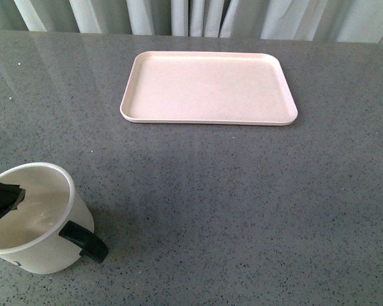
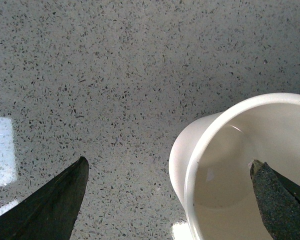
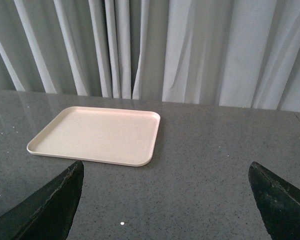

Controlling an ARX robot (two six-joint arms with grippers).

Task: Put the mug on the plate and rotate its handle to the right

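The white mug (image 1: 48, 252) stands upright at the front left of the grey table, its black handle (image 1: 84, 241) pointing right and toward me. My left gripper (image 2: 167, 170) is open and straddles the mug's rim (image 2: 190, 165): one finger (image 2: 277, 200) is inside the mug, the other (image 2: 55, 200) is outside over the table. In the front view only a dark finger (image 1: 1, 199) shows over the mug's mouth. The pale pink plate (image 1: 207, 87) lies empty at the back centre. My right gripper (image 3: 165, 192) is open and empty above the table, the plate (image 3: 97, 135) ahead of it.
The grey speckled table (image 1: 242, 204) stretches between mug and plate. Pale curtains (image 3: 190, 50) hang behind the table's far edge.
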